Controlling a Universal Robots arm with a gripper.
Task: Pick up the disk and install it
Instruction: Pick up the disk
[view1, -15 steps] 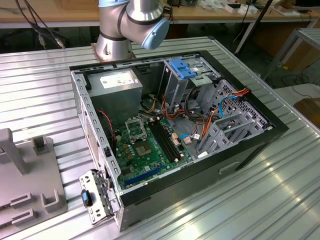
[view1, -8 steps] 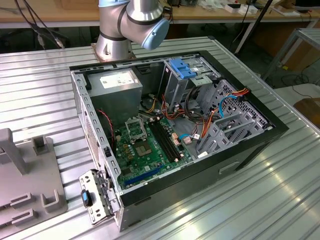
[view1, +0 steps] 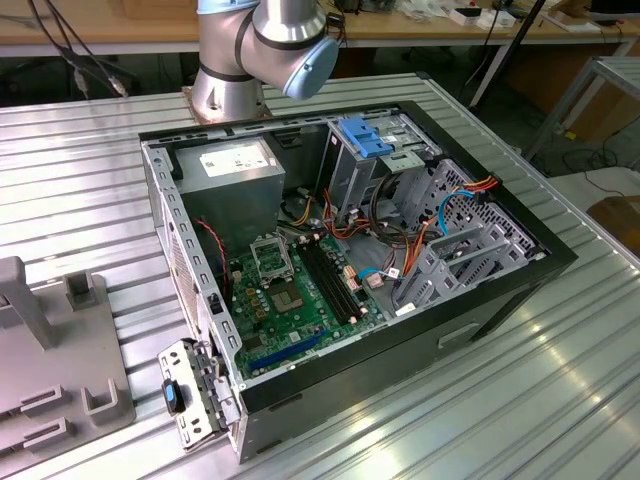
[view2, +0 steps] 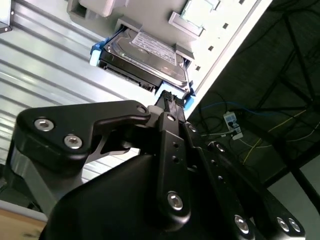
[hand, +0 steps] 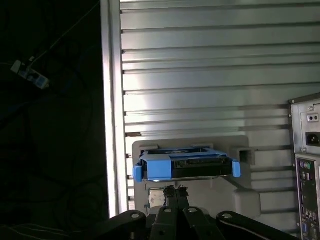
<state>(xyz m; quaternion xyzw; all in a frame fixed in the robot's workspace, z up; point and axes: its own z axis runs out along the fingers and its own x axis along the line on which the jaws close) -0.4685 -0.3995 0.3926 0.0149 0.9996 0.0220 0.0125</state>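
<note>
In both wrist views the disk (hand: 187, 165) (view2: 142, 52) is a grey metal drive in a bright blue carrier. It rests in a pale grey holder (hand: 240, 200) on the ribbed metal table. My gripper (hand: 175, 191) (view2: 170, 102) hovers well above the disk. Its two black fingers are pressed together, shut, with nothing visibly between them. The open computer case (view1: 350, 240) lies on its side in the exterior view, with its metal drive bays (view1: 470, 250) at that view's right.
A blue latch piece (view1: 365, 135) tops a bay at the case's back. A grey fixture (view1: 60, 350) stands at the exterior view's left. The arm's base (view1: 235, 75) is behind the case. The table's edge (hand: 112, 125) runs beside the holder, and the case's rear panel (hand: 307, 165) is near it.
</note>
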